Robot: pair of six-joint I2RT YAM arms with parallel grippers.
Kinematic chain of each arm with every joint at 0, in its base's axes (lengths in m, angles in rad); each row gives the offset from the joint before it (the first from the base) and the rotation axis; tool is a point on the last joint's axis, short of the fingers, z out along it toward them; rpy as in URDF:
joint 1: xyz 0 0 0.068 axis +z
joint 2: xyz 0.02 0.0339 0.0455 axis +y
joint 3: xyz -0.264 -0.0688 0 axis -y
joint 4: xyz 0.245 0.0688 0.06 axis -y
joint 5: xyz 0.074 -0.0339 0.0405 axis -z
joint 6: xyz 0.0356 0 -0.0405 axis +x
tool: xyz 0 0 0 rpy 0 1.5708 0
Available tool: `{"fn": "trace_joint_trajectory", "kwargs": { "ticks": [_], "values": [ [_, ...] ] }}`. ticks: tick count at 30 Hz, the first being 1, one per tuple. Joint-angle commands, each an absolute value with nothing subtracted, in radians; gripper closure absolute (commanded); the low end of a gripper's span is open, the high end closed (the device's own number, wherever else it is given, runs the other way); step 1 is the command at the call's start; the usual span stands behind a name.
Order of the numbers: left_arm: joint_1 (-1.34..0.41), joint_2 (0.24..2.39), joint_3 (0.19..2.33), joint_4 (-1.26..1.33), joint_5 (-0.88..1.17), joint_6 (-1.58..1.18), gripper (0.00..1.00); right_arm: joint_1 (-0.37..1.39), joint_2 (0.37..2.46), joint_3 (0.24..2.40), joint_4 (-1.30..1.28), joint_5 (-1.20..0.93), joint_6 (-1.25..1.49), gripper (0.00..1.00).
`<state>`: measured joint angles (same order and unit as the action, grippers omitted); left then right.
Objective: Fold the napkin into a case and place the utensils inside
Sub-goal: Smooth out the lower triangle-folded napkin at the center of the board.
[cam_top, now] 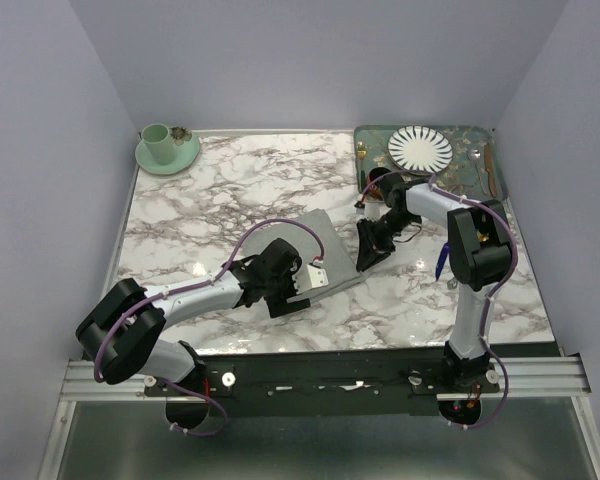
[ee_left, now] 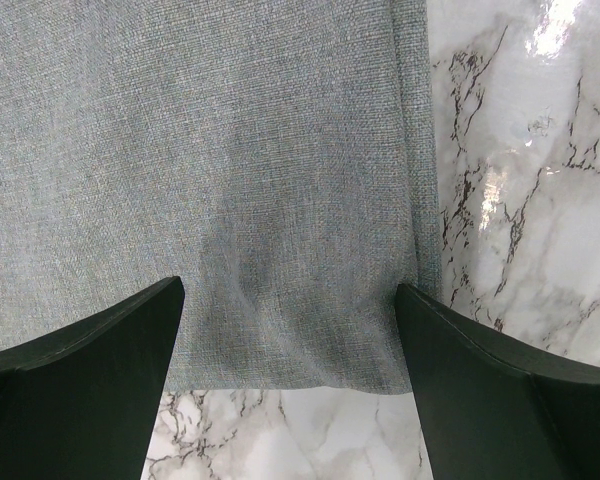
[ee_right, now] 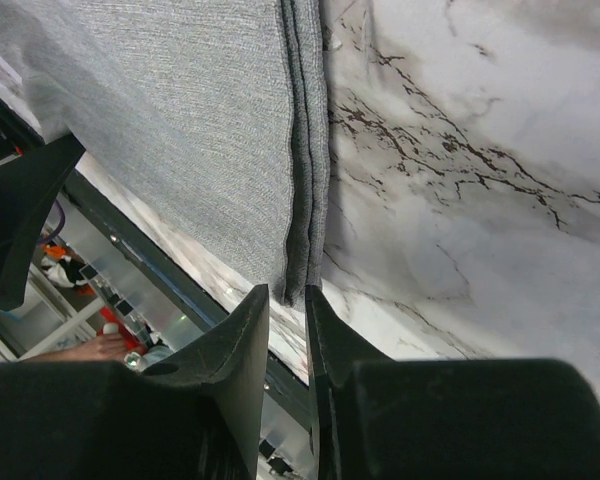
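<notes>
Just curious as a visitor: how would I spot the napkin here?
On the white marble table, look at the middle. The plain grey cloth napkin lies folded there. It is soft and matte, unlike the hard white striped plate and pale green cup.

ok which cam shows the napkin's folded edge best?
Right wrist: napkin up close, folded edge running down the frame, layers visibly stacked. Left wrist shows flat cloth and one corner. Top view shows only a small grey patch, partly under the left arm.

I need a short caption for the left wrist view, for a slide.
Left gripper, wide open, over the near edge of the grey napkin on the marble table.
</notes>
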<state>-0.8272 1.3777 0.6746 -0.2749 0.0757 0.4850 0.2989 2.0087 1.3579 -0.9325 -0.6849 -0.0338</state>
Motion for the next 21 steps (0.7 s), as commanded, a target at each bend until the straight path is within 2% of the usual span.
{"fn": "trace_joint_trajectory", "kwargs": {
  "ticks": [1, 5, 8, 9, 11, 12, 15, 17, 18, 21],
  "values": [
    [-0.839, 1.388, 0.657, -0.316, 0.071, 0.477, 0.01, 0.313, 2.043, 1.388, -0.925, -0.696, -0.025, 0.71],
    [-0.839, 1.39, 0.655, -0.311, 0.074, 0.477, 0.01, 0.318, 2.048, 1.39, -0.931, -0.703, -0.028, 0.72],
    [-0.839, 1.393, 0.652, -0.31, 0.071, 0.476, 0.01, 0.318, 2.042, 1.393, -0.934, -0.7, -0.028, 0.81],
    [-0.839, 1.393, 0.653, -0.31, 0.071, 0.474, 0.01, 0.318, 2.031, 1.396, -0.942, -0.698, -0.029, 0.88],
    [-0.839, 1.393, 0.65, -0.308, 0.069, 0.472, 0.01, 0.318, 2.017, 1.402, -0.953, -0.701, -0.034, 0.92],
    [-0.839, 1.393, 0.647, -0.307, 0.069, 0.472, 0.01, 0.319, 2.013, 1.41, -0.968, -0.704, -0.037, 0.99],
    [-0.839, 1.391, 0.64, -0.301, 0.067, 0.471, 0.01, 0.318, 1.996, 1.42, -0.991, -0.7, -0.044, 0.99],
    [-0.839, 1.391, 0.638, -0.296, 0.066, 0.469, 0.01, 0.318, 1.997, 1.422, -0.999, -0.683, -0.046, 0.98],
    [-0.839, 1.391, 0.638, -0.296, 0.066, 0.466, 0.01, 0.318, 2.0, 1.42, -0.997, -0.677, -0.045, 0.85],
    [-0.839, 1.39, 0.637, -0.296, 0.066, 0.462, 0.01, 0.318, 2.016, 1.414, -0.989, -0.673, -0.04, 0.68]
  ]
}}
